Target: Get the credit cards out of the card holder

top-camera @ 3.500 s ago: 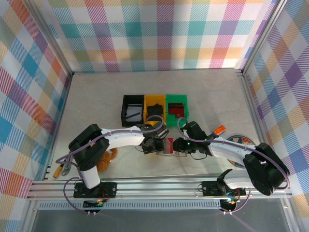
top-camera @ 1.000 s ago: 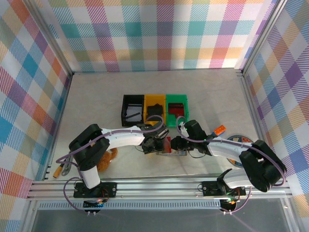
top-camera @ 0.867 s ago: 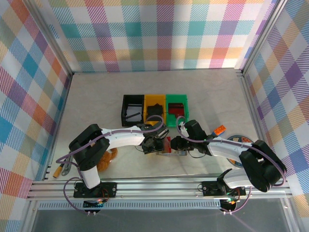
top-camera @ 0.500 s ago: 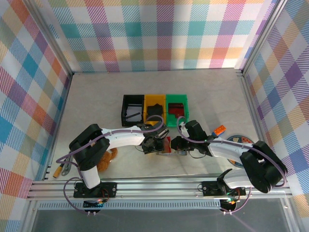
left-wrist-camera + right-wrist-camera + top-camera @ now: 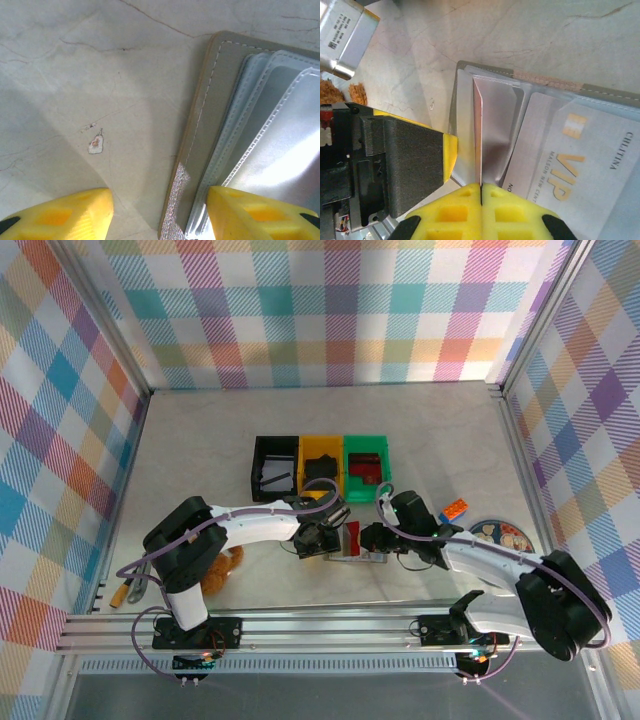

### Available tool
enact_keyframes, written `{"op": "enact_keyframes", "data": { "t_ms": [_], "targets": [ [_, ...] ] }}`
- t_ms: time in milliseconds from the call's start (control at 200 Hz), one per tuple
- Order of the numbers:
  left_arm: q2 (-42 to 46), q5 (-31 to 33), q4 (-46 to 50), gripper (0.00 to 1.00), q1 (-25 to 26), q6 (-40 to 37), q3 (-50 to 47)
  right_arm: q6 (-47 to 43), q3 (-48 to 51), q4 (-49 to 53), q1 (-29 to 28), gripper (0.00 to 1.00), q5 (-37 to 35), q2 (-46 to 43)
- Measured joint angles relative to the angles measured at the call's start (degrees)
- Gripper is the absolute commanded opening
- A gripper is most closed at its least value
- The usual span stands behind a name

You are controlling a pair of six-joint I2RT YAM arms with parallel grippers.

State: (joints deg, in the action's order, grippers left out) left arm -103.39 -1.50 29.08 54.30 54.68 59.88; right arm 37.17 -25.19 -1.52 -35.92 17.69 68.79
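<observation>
The grey card holder (image 5: 364,556) lies open on the table between both arms. My left gripper (image 5: 160,215) is open and straddles the holder's stitched edge (image 5: 200,145): one yellow fingertip (image 5: 65,215) rests on the table, the other (image 5: 260,215) on the clear sleeves. My right gripper (image 5: 481,187) is shut on a thin reddish credit card (image 5: 478,135), seen edge-on and standing up out of a sleeve. From above, that red card (image 5: 351,537) stands between the left gripper (image 5: 325,540) and the right gripper (image 5: 366,537). A silver VIP card (image 5: 570,150) lies in the holder's other panel.
Black (image 5: 273,468), yellow (image 5: 320,465) and green (image 5: 366,462) bins stand just behind the holder. An orange item (image 5: 455,508) and a round disc (image 5: 500,535) lie to the right, partly under the right arm. A brown lump (image 5: 225,565) sits by the left arm.
The right gripper has closed fully on the red card's edge and risen slightly, its forearm swinging outward. The left gripper has stayed in place on the holder.
</observation>
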Motion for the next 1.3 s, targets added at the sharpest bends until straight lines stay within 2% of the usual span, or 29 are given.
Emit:
{"op": "enact_keyframes", "data": {
  "t_ms": [345,605,870,1100,1300],
  "targets": [
    [0.0,-0.17,0.0,0.54,-0.07,0.0,0.0,-0.48,0.15,6.99,3.21,0.0,-2.38,-7.3],
    [0.79,-0.35,-0.74,0.55,-0.17,-0.02,-0.61,0.22,-0.13,13.84,4.85,0.0,-6.73,-14.62],
    [3.19,-0.13,-2.43,0.59,-0.22,-1.14,-1.53,5.2,-8.22,21.46,4.85,0.0,-13.35,-19.78],
    [5.42,-0.39,-4.31,0.62,0.15,-4.09,-2.73,9.9,-16.68,25.2,4.85,0.0,-19.21,-19.17],
    [12.74,0.94,-4.2,0.65,0.42,-7.34,-2.73,17.49,-22.14,29.07,4.85,0.0,-22.6,-12.46]
  ]
}}
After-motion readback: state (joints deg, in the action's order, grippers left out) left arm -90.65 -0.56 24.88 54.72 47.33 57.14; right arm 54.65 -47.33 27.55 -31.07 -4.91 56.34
